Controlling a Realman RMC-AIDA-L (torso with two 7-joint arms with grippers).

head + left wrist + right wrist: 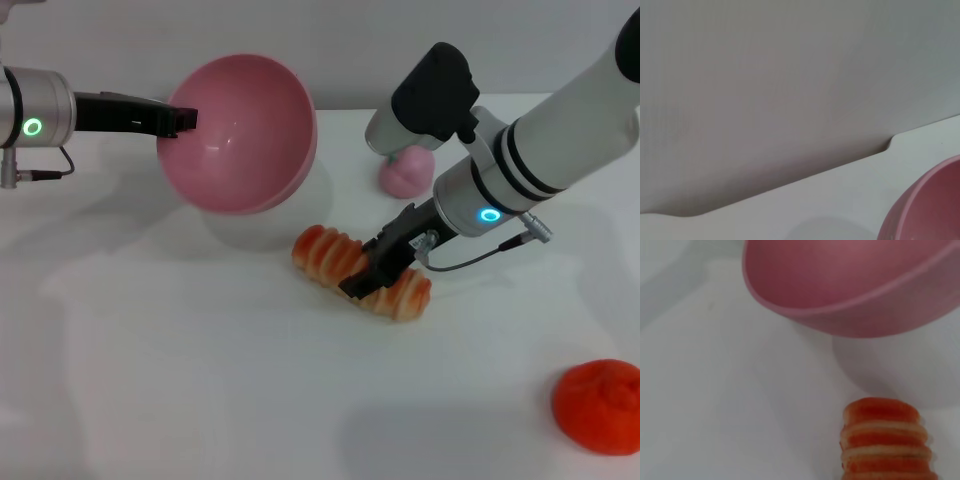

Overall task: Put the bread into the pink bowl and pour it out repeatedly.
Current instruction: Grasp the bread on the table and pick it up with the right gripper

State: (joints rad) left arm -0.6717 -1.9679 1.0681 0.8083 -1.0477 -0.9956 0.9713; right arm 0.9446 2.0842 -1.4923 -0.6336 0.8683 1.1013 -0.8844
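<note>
The right gripper point(378, 272), just below frame centre, is open over the middle of the bread point(330, 255), which lies on the white table point(200, 380). The left gripper point(178, 120), upper left, grips the rim of the pink bowl point(250, 140), holding it raised and tilted beside the bread.

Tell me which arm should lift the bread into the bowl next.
Right. Its tool is already down across the bread on the table, while the left tool is holding the pink bowl tipped above the table.
</note>
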